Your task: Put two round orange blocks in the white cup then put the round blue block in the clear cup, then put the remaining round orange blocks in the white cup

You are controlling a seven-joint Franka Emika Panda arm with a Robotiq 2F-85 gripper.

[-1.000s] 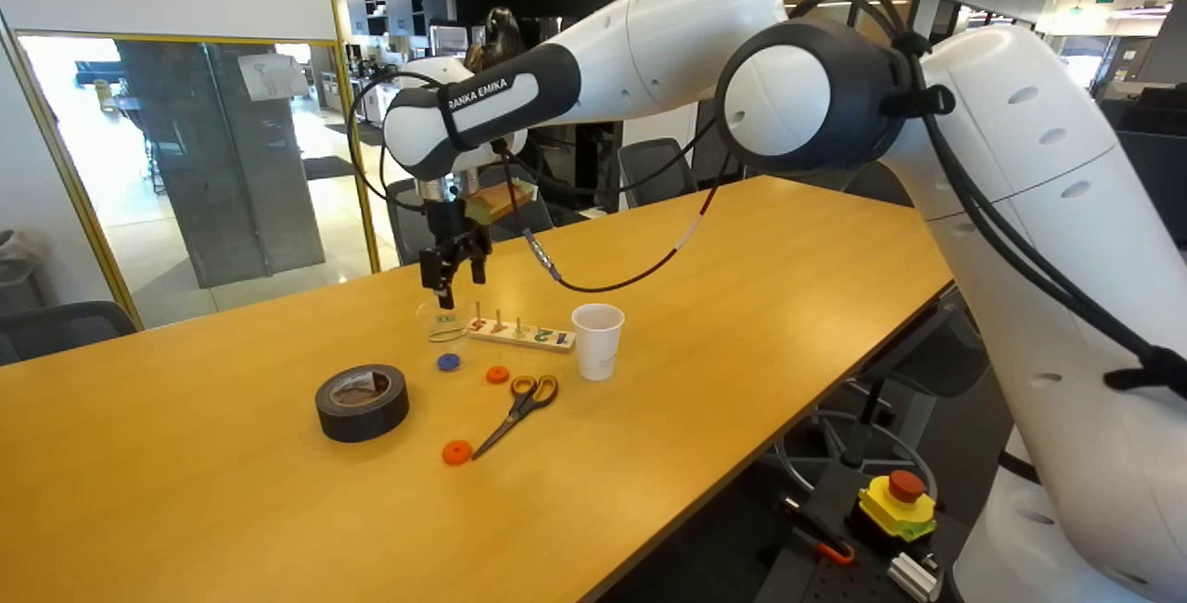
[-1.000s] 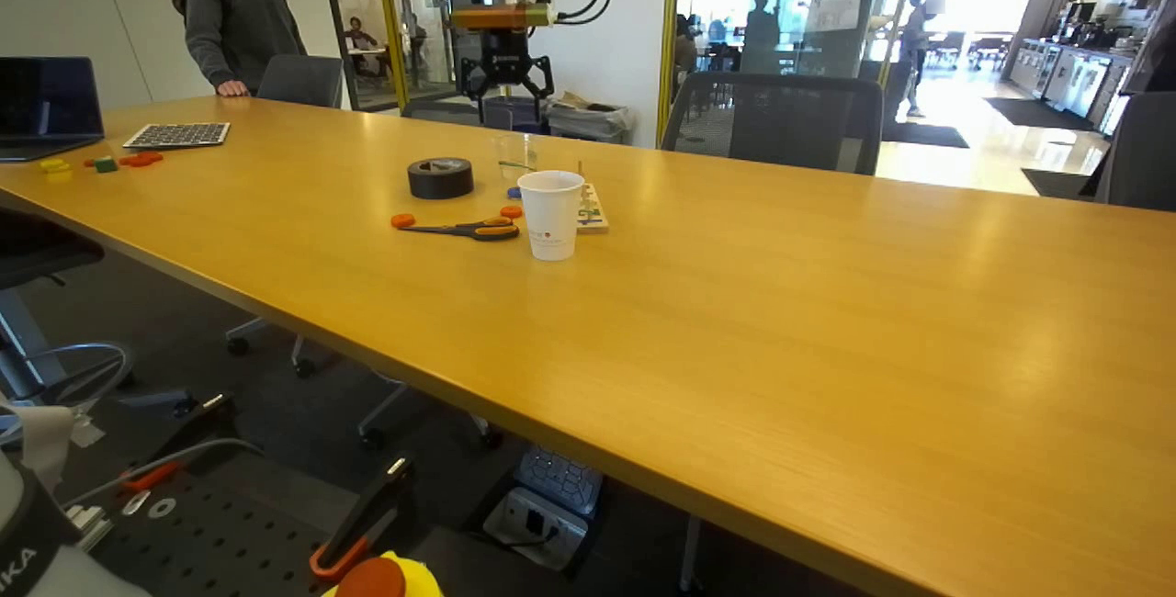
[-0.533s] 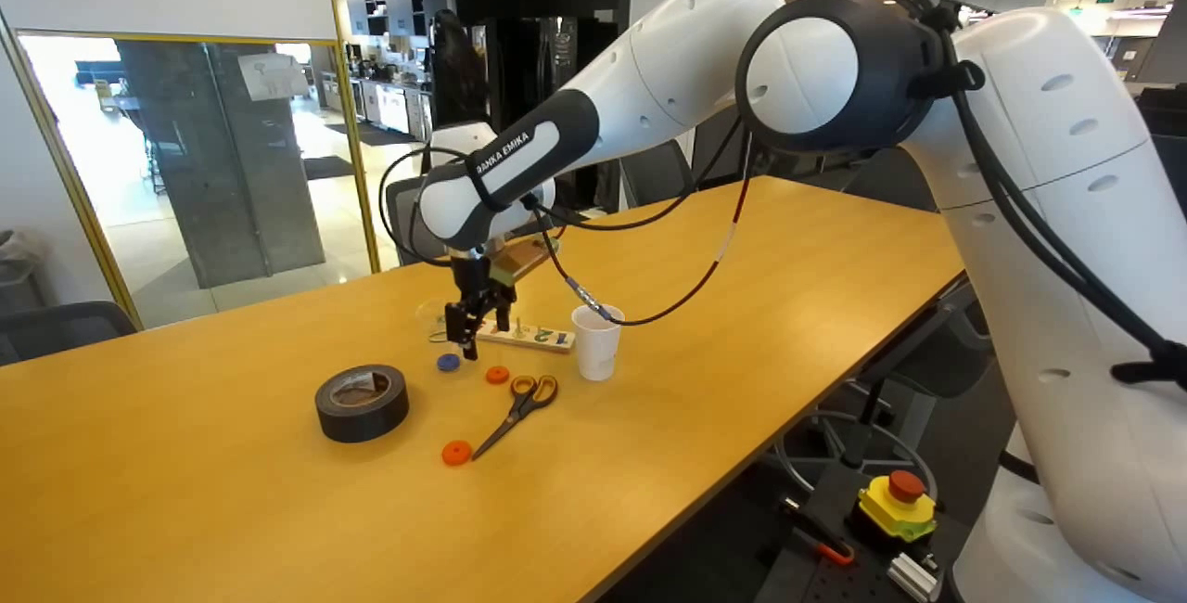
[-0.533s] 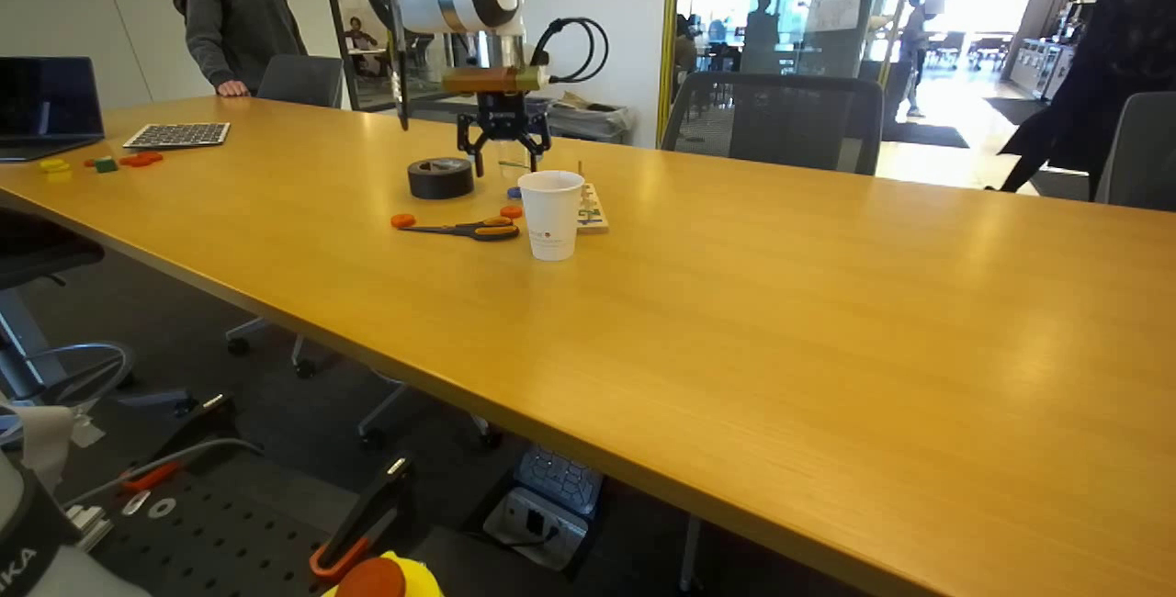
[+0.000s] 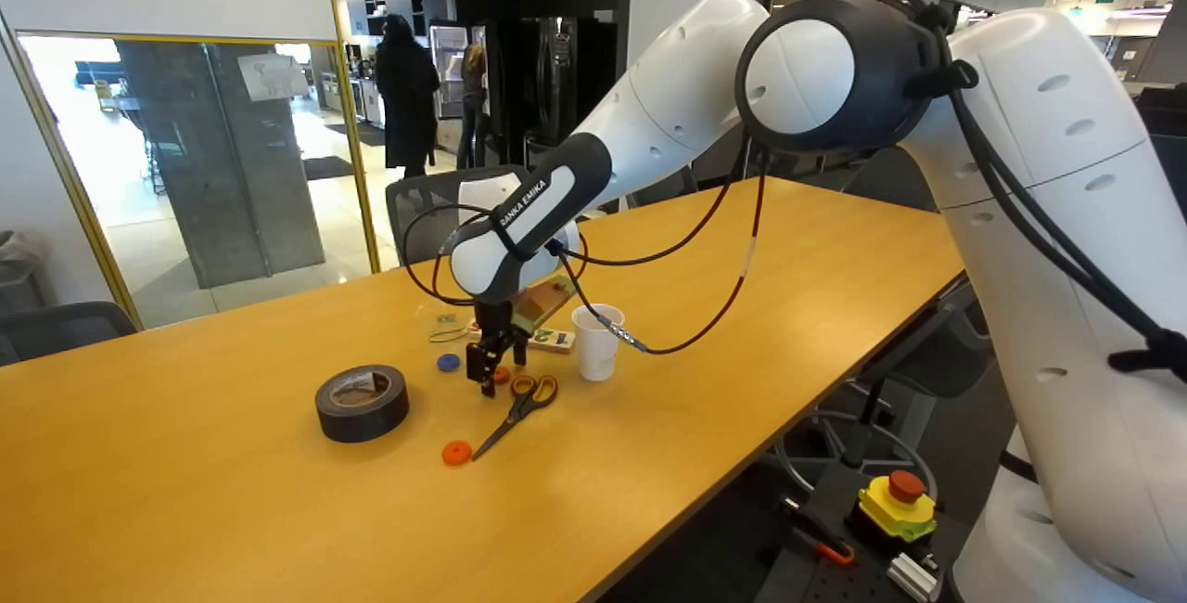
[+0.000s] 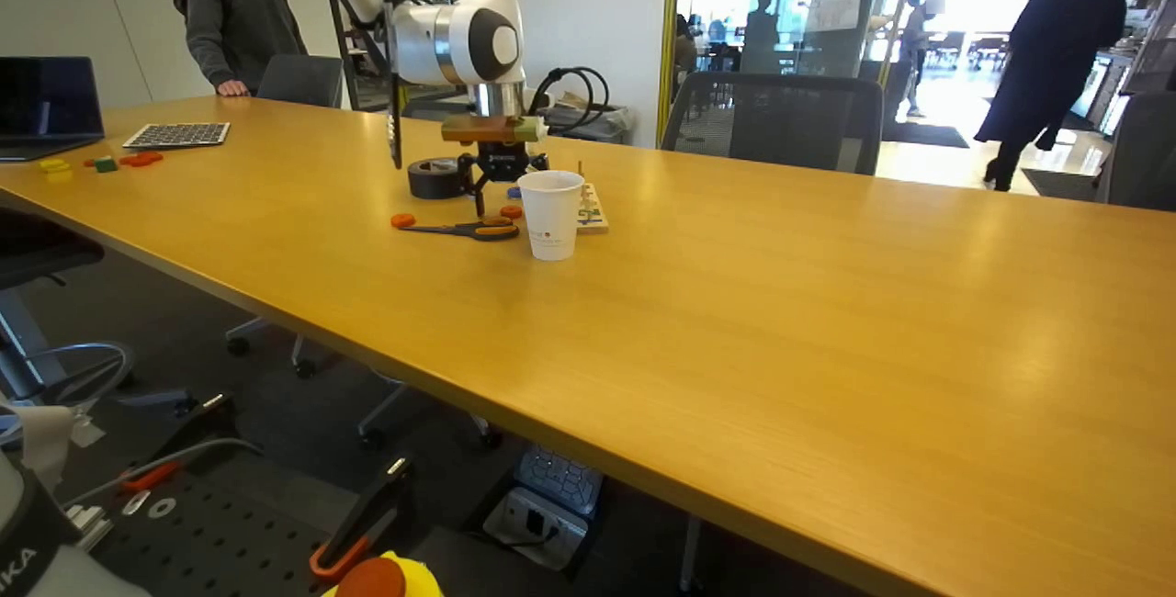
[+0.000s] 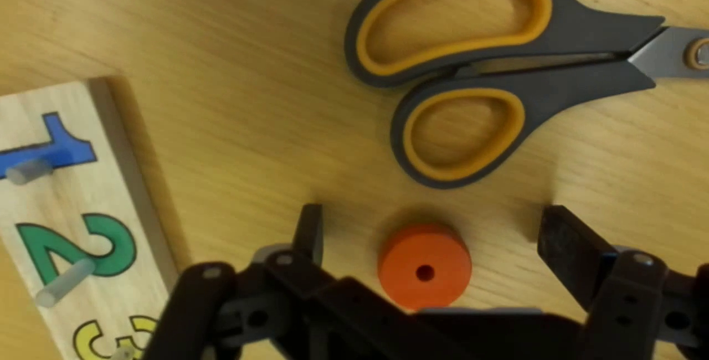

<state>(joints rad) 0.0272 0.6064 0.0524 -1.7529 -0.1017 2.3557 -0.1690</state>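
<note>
Wrist view, exterior views: low over the table [image 5: 278, 529], my gripper [image 7: 432, 228] stood wide. Scissors [image 7: 554, 88] lay near the upright white cup [image 5: 598, 345]; the clear cup [image 5: 449, 321] showed faintly. One orange block [image 7: 425, 253] sat between my jaws, apart from both; a second orange block [image 5: 456, 453] lay by the scissors' tip, the blue block [image 5: 449, 362] near the clear cup.

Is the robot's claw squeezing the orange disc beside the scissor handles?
No: in the wrist view the gripper is open, with bare table showing between its jaws and either side of the round orange block.
</note>
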